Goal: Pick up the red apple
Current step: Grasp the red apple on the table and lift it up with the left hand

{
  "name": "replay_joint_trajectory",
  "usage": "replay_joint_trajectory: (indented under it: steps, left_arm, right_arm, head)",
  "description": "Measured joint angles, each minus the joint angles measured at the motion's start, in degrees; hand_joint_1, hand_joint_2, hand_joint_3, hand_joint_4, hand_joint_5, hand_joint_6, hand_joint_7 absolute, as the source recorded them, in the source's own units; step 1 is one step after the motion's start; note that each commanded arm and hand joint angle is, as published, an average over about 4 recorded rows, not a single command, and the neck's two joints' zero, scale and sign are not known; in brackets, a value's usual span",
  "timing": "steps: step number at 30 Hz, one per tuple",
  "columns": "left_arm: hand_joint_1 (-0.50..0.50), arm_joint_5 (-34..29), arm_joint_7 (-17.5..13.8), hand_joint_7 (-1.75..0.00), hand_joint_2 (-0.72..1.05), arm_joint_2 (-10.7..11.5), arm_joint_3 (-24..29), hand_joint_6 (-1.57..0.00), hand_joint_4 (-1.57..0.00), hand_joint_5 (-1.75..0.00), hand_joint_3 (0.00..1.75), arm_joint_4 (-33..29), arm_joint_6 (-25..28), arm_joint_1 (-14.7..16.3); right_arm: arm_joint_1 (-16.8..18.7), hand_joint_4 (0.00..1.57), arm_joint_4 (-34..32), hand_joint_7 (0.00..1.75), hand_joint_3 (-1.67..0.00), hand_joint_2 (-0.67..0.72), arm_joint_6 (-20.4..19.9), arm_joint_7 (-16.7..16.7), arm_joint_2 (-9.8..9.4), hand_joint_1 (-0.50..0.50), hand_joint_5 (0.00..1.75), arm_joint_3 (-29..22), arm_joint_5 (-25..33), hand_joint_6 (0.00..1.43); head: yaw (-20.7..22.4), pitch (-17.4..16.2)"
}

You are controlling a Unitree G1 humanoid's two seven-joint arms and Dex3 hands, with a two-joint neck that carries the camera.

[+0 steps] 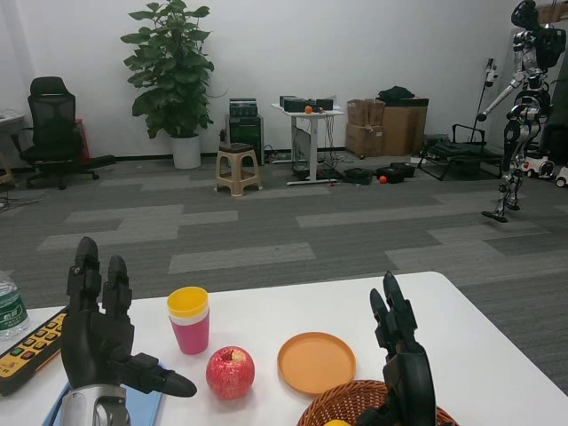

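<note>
- Not yet picked up: apple (230,372) sits on the table (461,328), between the cup (189,320) and the plate (316,362), touching neither.
- Left hand (102,342) raised just left of the apple, fingers spread and upright, thumb pointing at the fruit but short of it; holding nothing.
- Right hand (399,355) upright over the basket (355,408), well right of the apple, fingers straight and slightly apart; empty.
- Left to do, by judgement: reach across, close around the apple, lift. All of the task, in effect.
- Bottle (9,311) at the left edge carries a green label; print too small to read.
- Remote (27,351) shows rows of buttons; no legible marking.
- No other readable writing on the table things.
</note>
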Motion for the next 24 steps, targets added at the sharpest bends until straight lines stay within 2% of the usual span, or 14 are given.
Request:
replay_joint_trajectory:
  steps: [6, 8, 10, 12, 14, 18, 21, 24]
  left_arm:
    - [-0.50, 0.00, 0.00, 0.00, -0.72, 0.00, 0.00, 0.00, 0.00, 0.00, 0.09, 0.00, -0.01, 0.00]
    - [-0.50, 0.02, 0.00, 0.00, -0.72, 0.00, 0.07, 0.00, 0.00, 0.00, 0.09, 0.05, -0.02, 0.00]
    - [-0.50, 0.61, -0.02, 0.00, -0.72, -0.01, 0.63, 0.00, 0.00, 0.00, 0.09, 0.20, 0.07, 0.01]
    - [-0.50, 3.09, -0.04, 0.00, -0.72, -0.05, 2.47, 0.00, 0.00, 0.00, 0.09, 0.38, 0.43, 0.06]
    - [-0.50, 7.97, -0.11, 0.00, -0.68, -0.09, 5.81, 0.00, 0.00, 0.00, 0.09, 0.47, 1.34, 0.19]
    - [-0.50, 22.14, -1.43, 0.00, -0.64, 0.05, 14.31, 0.00, 0.00, 0.00, 0.09, -0.84, 6.36, 0.46]
    - [-0.50, 34.01, -5.14, 0.00, -0.59, 0.47, 19.62, 0.00, 0.00, 0.00, 0.09, -5.37, 14.06, 0.59]
    - [-0.50, 44.65, -9.16, 0.00, -0.55, 1.26, 21.62, 0.00, 0.00, 0.00, 0.09, -10.66, 21.41, -0.07]
  right_arm:
    - [0.00, 0.00, -0.01, 0.00, 0.00, 0.60, 0.00, 0.00, 0.00, -0.42, 0.00, -0.16, 0.00, 0.00]
    - [0.00, 0.00, -0.01, 0.00, 0.00, 0.60, 0.00, 0.00, 0.00, -0.42, 0.00, -0.23, 0.00, 0.00]
    - [0.00, 0.00, -0.01, 0.00, 0.00, 0.60, 0.00, 0.00, -0.01, -0.42, 0.00, -0.28, 0.00, 0.00]
    - [0.00, 0.00, -0.01, 0.00, 0.00, 0.60, 0.00, 0.00, -0.04, -0.42, 0.00, -0.30, 0.00, 0.00]
    - [0.00, 0.00, -0.02, 0.00, 0.00, 0.60, 0.00, 0.01, -0.13, -0.42, 0.00, -0.32, -0.01, 0.00]
    - [0.03, 0.00, -0.02, 0.00, 0.00, 0.60, 0.00, 0.01, -0.35, -0.42, 0.00, -0.34, -0.01, 0.00]
    - [0.05, 0.00, 0.01, 0.00, 0.00, 0.60, 0.00, 0.01, -0.48, -0.42, 0.00, -0.34, -0.02, 0.00]
    - [0.06, 0.00, 0.09, 0.00, 0.00, 0.60, -0.01, 0.01, -0.50, -0.42, 0.00, -0.35, -0.02, 0.00]
  head:
    - [-0.32, -1.70]
    - [-1.09, -6.27]
    - [-2.40, -12.81]
    - [-3.15, -15.57]
    - [-3.41, -16.49]
    - [-4.21, -18.72]
    - [-4.21, -18.72]
    - [-4.21, -18.72]
